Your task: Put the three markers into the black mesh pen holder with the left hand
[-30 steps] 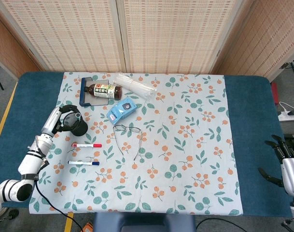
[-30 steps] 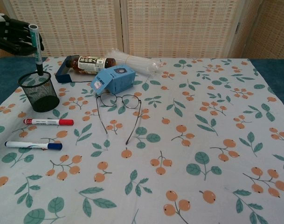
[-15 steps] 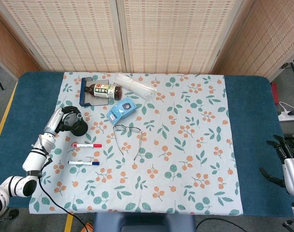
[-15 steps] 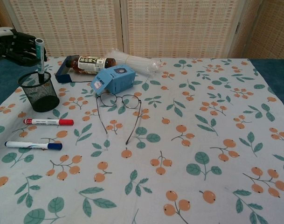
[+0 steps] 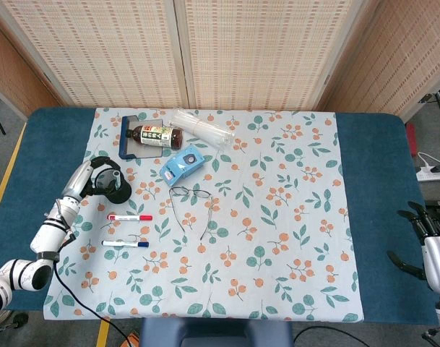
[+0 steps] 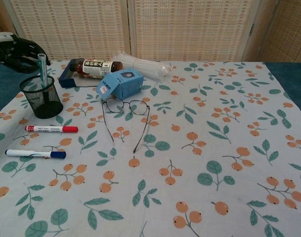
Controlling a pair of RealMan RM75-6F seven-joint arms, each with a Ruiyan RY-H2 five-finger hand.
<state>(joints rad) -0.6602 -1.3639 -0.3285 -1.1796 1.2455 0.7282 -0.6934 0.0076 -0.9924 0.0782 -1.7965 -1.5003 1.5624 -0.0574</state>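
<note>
1. At the left edge of the floral cloth (image 6: 199, 148), the black mesh pen holder (image 6: 40, 101) is stood upright, and one marker (image 6: 43, 70) is seen rising from its mouth, cap end down.
2. Just behind that marker the left hand (image 6: 14, 49) is held, fingers curled near the plain upper end; whether the marker is gripped or already let go cannot be told from either view.
3. The marker is judged to be kept vertical so that it can drop through the narrow opening without catching on the rim.
4. Two markers are left lying flat on the cloth near the holder: the red-capped marker (image 6: 51, 129) closer to it, the blue-capped marker (image 6: 35, 153) nearer the front edge. Two of three are thus judged outstanding.
5. The right hand (image 5: 429, 238) is parked well apart at the far side, fingers spread and holding nothing, as the task is assigned to the other hand.
6. Glasses (image 6: 124, 114), a blue box (image 6: 120, 83) and a bottle (image 6: 93, 67) are laid clear of the holder.
</note>
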